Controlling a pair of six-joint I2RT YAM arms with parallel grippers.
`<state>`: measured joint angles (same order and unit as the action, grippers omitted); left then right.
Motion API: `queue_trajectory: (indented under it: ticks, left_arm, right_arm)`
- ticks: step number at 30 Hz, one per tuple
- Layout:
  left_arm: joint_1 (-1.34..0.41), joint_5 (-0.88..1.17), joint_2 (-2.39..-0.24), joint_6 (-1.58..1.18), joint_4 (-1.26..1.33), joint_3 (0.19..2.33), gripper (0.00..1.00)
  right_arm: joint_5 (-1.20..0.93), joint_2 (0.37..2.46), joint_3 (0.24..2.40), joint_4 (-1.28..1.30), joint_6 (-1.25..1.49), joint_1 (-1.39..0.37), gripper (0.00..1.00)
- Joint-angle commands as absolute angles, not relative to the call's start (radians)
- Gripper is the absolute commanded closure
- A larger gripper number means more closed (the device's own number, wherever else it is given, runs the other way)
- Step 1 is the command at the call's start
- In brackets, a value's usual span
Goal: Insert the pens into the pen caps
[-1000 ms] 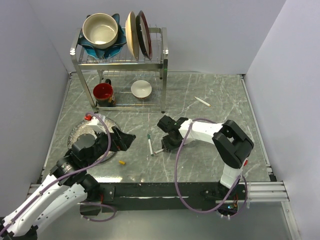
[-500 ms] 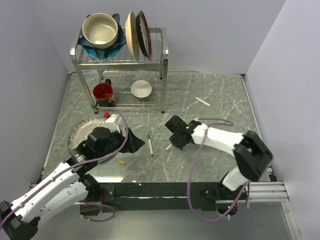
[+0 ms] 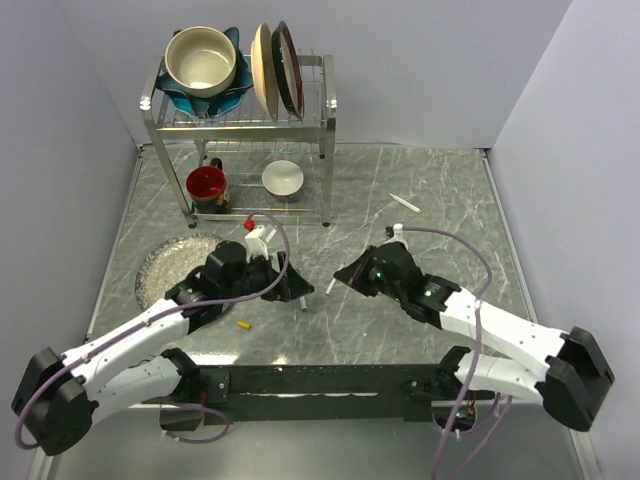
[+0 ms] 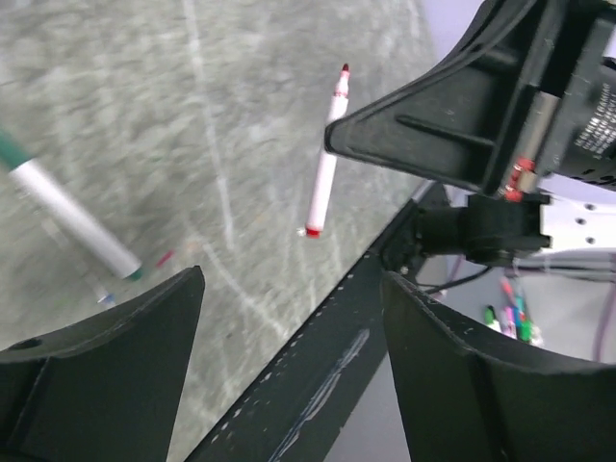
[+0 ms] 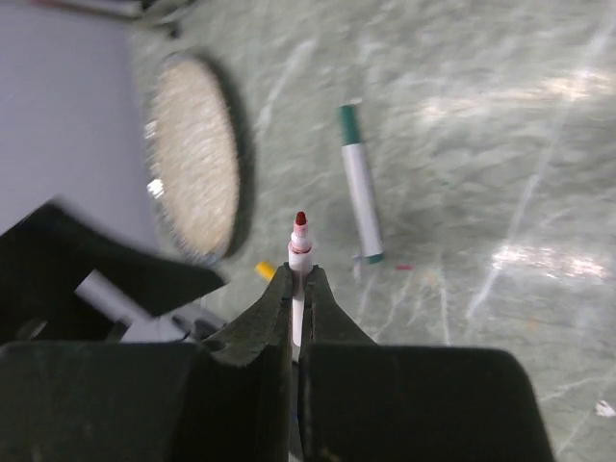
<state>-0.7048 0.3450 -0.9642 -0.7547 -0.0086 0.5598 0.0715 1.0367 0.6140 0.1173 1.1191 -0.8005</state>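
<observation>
since a second ago the right arm has swung out to the right and now reaches in from that side. the slim white-barrelled pen with a red tip [image 5: 299,252] that lay on the grey marbled table [image 3: 450,240] is now up off it, in the right claw [image 3: 342,279]. the left arm has stretched away from the round silver dish [image 5: 192,154] to the table's centre.

the first pick-up looks done. the right claw is pressed together on the red-tipped pen's barrel, with the tip poking out ahead of the fingers. the left claw [image 4: 289,289] is spread wide with nothing between its fingers, well above the table and nose to nose with the right claw.

the white pen with a green end [image 4: 69,209] lies flat on the table just below the left claw. the tiny yellow-orange cap [image 3: 242,325] lies under the left forearm, nearer the bases. a third slim white pen [image 3: 405,203] lies well apart, towards the far right. i cannot find a red cap in any view.

the next move probably calls for the left claw to fetch a cap and hold it steady, mouth towards the red tip. the right arm would then line the pen up along the cap's axis before pushing.
</observation>
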Motion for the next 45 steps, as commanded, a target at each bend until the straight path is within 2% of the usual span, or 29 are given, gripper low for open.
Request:
queue_trajectory:
  ticks: [1,7,10,17,20,23,24,25,26,29,30,32,35,38,41,45]
  left_arm:
    - [-0.709,0.492,-1.024,-0.778,0.184,0.595,0.23]
    - [-0.709,0.623,-1.081,-0.831,0.347,0.583,0.31]
    - [-0.709,0.617,-1.101,-0.824,0.347,0.598,0.34]
    - [-0.709,0.675,-1.137,-0.845,0.405,0.591,0.48]
    - [-0.709,0.681,-1.138,-0.851,0.422,0.589,0.56]
    - [-0.709,0.695,-1.137,-0.842,0.417,0.597,0.75]
    - [-0.709,0.701,-1.132,-0.836,0.416,0.598,0.91]
    - [-0.709,0.696,-1.129,-0.831,0.397,0.601,0.98]
    - [-0.709,0.687,-1.124,-0.824,0.378,0.606,0.99]
    - [-0.707,0.640,-1.101,-0.779,0.286,0.620,0.99]
    - [-0.709,0.631,-1.085,-0.758,0.269,0.620,0.99]
    - [-0.709,0.586,-1.069,-0.739,0.203,0.623,0.99]
    - [-0.707,0.526,-1.036,-0.686,0.068,0.653,0.99]
    - [-0.709,0.463,-0.994,-0.647,-0.053,0.695,0.99]
    - [-0.709,0.414,-0.935,-0.634,-0.098,0.715,0.99]
    - [-0.709,0.362,-0.862,-0.614,-0.172,0.719,0.99]
  right_arm:
    - [-0.026,0.933,0.559,-0.119,1.032,-0.805,1.00]
    - [-0.084,0.879,0.520,-0.195,1.014,-0.813,1.00]
    - [-0.129,0.879,0.514,-0.236,1.011,-0.818,1.00]
    - [-0.107,0.862,0.526,-0.241,1.003,-0.853,1.00]
    - [-0.115,0.882,0.538,-0.247,0.986,-0.879,1.00]
    - [-0.103,0.907,0.558,-0.245,0.962,-0.914,1.00]
    - [-0.094,0.908,0.561,-0.241,0.956,-0.923,0.98]
    - [-0.087,0.910,0.568,-0.238,0.950,-0.933,0.94]
    - [-0.081,0.910,0.572,-0.230,0.948,-0.936,0.78]
    - [0.032,0.890,0.600,-0.134,0.948,-0.933,0.53]
    - [0.155,0.868,0.606,-0.054,0.950,-0.927,0.49]
    - [0.237,0.847,0.620,-0.008,0.945,-0.901,0.40]
    - [0.438,0.818,0.678,0.197,0.960,-0.824,0.33]
    - [0.606,0.808,0.721,0.432,1.078,-0.692,0.31]
    - [0.612,0.795,0.697,0.569,1.161,-0.493,0.30]
    - [0.588,0.825,0.655,0.676,1.105,-0.212,0.28]
